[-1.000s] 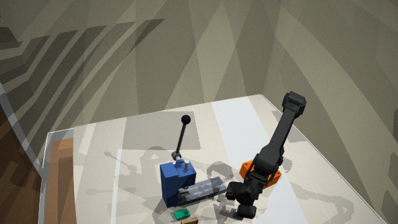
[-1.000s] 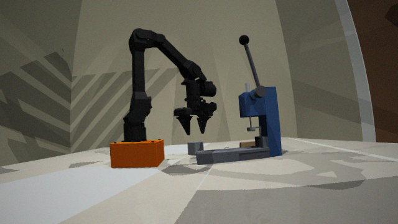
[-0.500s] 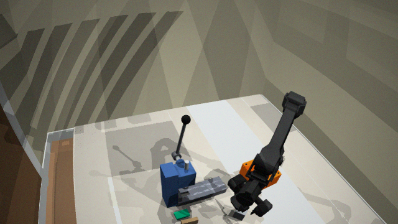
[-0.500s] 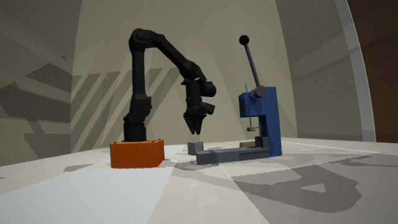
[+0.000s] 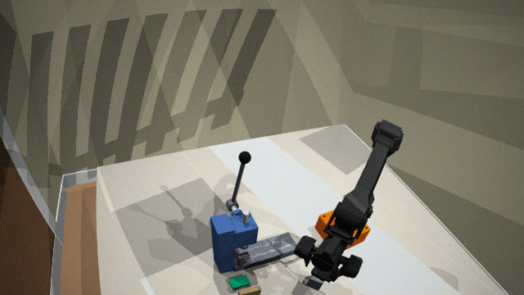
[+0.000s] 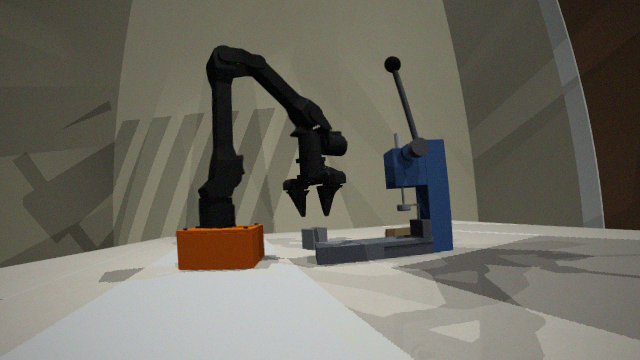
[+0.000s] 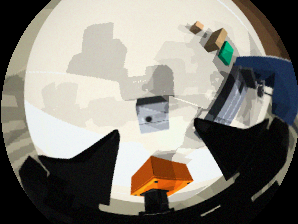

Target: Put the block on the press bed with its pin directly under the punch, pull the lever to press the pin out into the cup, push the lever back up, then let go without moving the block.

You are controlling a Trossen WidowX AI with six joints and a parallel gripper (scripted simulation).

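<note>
Block (image 5: 314, 282) (image 6: 314, 238) (image 7: 153, 116) on tbl below gripper (image 5: 318, 270) (image 6: 315, 216) (image 7: 157, 127), not touching; jaws wide apart, nothing held.

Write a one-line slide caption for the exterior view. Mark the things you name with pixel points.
The open gripper (image 5: 313, 274) (image 6: 315, 216) (image 7: 157, 127) hangs above the grey block (image 5: 314, 283) (image 6: 311, 239) (image 7: 154, 114), beside a blue press (image 5: 223, 246) (image 6: 441, 200) (image 7: 284, 70) with its lever (image 5: 238, 182) (image 6: 405, 102) raised.

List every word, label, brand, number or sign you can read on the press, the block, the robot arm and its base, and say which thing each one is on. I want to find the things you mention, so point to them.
None can be read. The blue press (image 5: 222, 242) (image 6: 441, 200), the gray block (image 7: 159, 111) (image 6: 311, 239), the black arm (image 5: 372, 176) (image 6: 222, 110) and its orange base (image 6: 215, 250) (image 7: 150, 172) show no legible text.
</note>
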